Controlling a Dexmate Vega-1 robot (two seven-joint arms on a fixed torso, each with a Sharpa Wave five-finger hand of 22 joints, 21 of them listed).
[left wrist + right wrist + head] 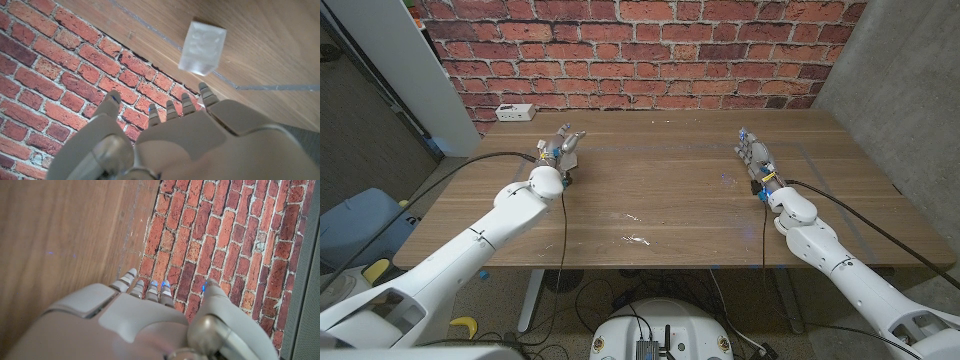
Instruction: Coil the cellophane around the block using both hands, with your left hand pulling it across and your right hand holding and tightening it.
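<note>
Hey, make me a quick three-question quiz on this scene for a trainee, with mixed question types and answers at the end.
1. True or false: the right hand grips the white box.
2. Multiple choice: what stands behind the table? A) a brick wall B) a window C) a shelf of tools
3. Fill in: the white box sits near the table's far ___ corner, beyond the left hand.

Key: 1 false, since the right hand holds nothing and the box is across the table from it. 2 A. 3 left.
</note>
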